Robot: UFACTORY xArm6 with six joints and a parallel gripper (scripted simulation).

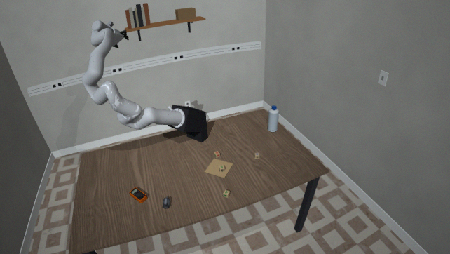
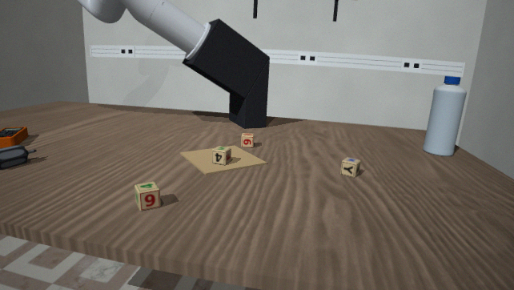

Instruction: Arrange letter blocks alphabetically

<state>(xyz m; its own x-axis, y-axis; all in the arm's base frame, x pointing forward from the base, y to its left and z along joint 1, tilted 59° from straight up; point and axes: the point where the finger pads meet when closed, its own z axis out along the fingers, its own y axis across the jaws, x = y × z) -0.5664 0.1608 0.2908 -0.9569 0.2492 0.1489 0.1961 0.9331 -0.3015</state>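
Observation:
A tan mat [image 1: 219, 168] [image 2: 222, 166] lies near the middle of the table. One wooden block [image 1: 221, 168] [image 2: 221, 155] sits on it, with a black 4 on its side. A second block [image 1: 217, 154] [image 2: 247, 139] stands just off the mat's far edge. A third block [image 1: 257, 155] [image 2: 351, 167], with a black Y on its side, lies to the right. A fourth block [image 1: 226, 193] [image 2: 147, 195], with a red digit on its side, lies near the front edge. Top faces are too small to read. My gripper [image 1: 123, 34] is open and empty, raised high near the wall shelf, far from all blocks.
A white bottle [image 1: 273, 118] [image 2: 444, 116] stands at the table's far right corner. An orange meter [image 1: 138, 195] [image 2: 12, 136] and a small grey device [image 1: 167, 202] [image 2: 13, 156] lie at the left front. My black base [image 1: 194, 123] [image 2: 240, 88] sits at the table's back edge.

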